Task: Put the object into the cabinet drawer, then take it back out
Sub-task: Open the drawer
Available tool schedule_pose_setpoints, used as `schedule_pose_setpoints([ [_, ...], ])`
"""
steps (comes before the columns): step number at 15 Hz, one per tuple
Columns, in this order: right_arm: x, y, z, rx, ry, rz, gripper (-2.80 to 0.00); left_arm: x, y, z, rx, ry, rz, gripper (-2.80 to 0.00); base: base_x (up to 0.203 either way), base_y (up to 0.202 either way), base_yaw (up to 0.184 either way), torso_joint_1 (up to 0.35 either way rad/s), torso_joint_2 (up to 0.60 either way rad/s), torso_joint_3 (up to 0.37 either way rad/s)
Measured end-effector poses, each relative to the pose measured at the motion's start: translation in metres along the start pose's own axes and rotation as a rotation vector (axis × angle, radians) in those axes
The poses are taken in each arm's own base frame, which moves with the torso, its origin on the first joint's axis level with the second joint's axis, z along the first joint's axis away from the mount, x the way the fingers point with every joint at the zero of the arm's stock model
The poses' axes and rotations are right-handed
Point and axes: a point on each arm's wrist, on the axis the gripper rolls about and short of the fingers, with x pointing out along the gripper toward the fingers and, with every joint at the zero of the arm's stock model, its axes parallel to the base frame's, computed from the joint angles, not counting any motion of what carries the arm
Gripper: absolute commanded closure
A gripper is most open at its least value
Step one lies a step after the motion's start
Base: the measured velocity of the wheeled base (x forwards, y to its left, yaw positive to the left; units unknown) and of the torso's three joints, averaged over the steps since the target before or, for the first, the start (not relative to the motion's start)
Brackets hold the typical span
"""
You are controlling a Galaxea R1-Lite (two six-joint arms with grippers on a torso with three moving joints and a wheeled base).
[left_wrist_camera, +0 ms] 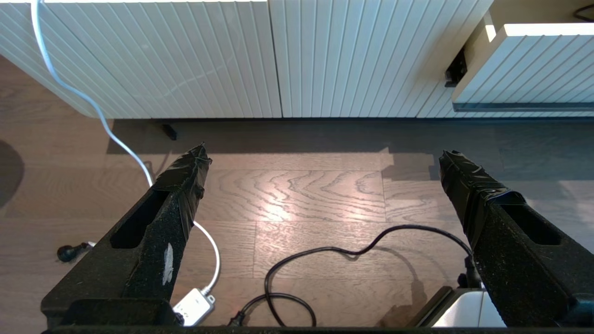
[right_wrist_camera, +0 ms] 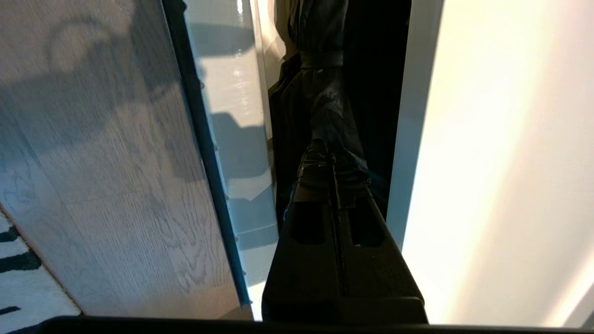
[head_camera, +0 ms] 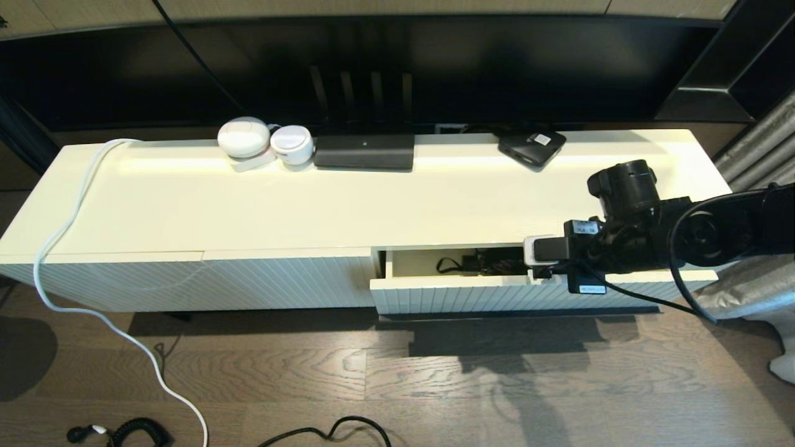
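Observation:
The cabinet drawer (head_camera: 459, 298) stands pulled partway out at the right of the white cabinet, and also shows in the left wrist view (left_wrist_camera: 533, 65). A black object (head_camera: 478, 264) that looks like folded fabric with a strap lies inside it. My right gripper (right_wrist_camera: 332, 160) reaches down into the drawer's opening, fingers shut tight, with its tips against the black object (right_wrist_camera: 320, 79). I cannot tell whether any fabric is pinched between them. In the head view the wrist camera hides the fingers. My left gripper (left_wrist_camera: 325, 157) hangs open over the wooden floor, holding nothing.
On the cabinet top (head_camera: 372, 198) stand two white round devices (head_camera: 243, 136), a black box (head_camera: 364, 151) and a smaller black box (head_camera: 531, 146). A white cable (head_camera: 68, 230) trails to the floor and a black cable (left_wrist_camera: 325, 253) lies there. The drawer's black handle (left_wrist_camera: 519, 106) runs low along its front.

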Motion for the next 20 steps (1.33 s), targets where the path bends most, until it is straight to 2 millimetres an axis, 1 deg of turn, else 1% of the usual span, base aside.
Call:
schedule_pose_setpoints([
  [5, 0.006, -0.006, 0.002, -0.003, -0.002, -0.010, 0.00, 0.000, 0.000, 0.000, 0.000, 0.000, 0.000, -2.80, 0.000, 0.000, 0.000, 0.000, 0.00, 0.000],
  [10, 0.010, -0.002, 0.004, -0.009, -0.002, 0.010, 0.00, 0.000, 0.000, 0.000, 0.000, 0.000, 0.000, -2.80, 0.000, 0.000, 0.000, 0.000, 0.00, 0.000],
  [14, 0.006, 0.003, 0.004, -0.016, 0.028, 0.064, 0.00, 0.000, 0.000, 0.000, 0.000, 0.000, 0.000, -2.80, 0.000, 0.000, 0.000, 0.000, 0.00, 0.000],
  [20, 0.003, 0.006, 0.007, -0.024, 0.030, 0.095, 0.00, 0.000, 0.000, 0.000, 0.000, 0.000, 0.000, -2.80, 0.000, 0.000, 0.000, 0.000, 0.00, 0.000],
])
